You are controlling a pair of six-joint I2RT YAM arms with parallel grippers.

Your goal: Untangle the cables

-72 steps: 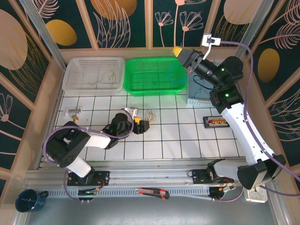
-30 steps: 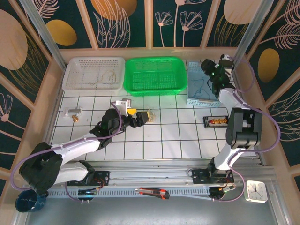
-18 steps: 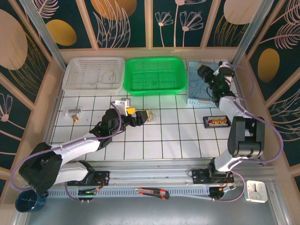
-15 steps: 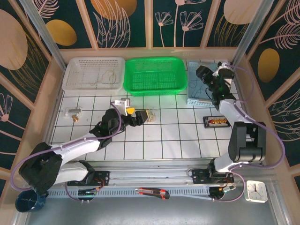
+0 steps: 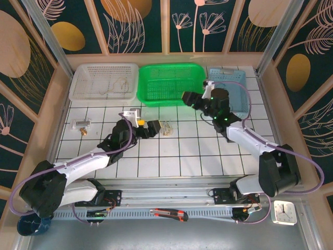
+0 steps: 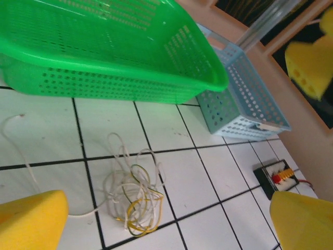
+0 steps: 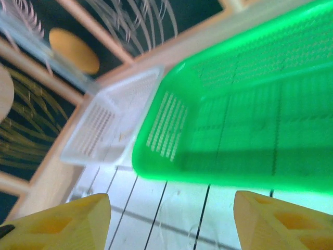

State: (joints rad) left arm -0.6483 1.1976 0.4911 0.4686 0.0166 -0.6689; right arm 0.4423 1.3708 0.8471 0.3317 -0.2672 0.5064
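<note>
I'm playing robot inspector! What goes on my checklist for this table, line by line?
Surface: white tiled table, black grid lines.
Job's things: cable clump, thin white and yellow cords tangled on a tile before the green basket; tan strand inside the white basket.
Clutter: blue basket, metal fitting, small board, utility knife, mug, clock.
Grippers: left gripper open, clump just ahead; right gripper open, by the green basket's near rim.
Cables: purple cables run along both arms.
Surroundings: leaf-patterned walls, metal rail at the near edge.
</note>
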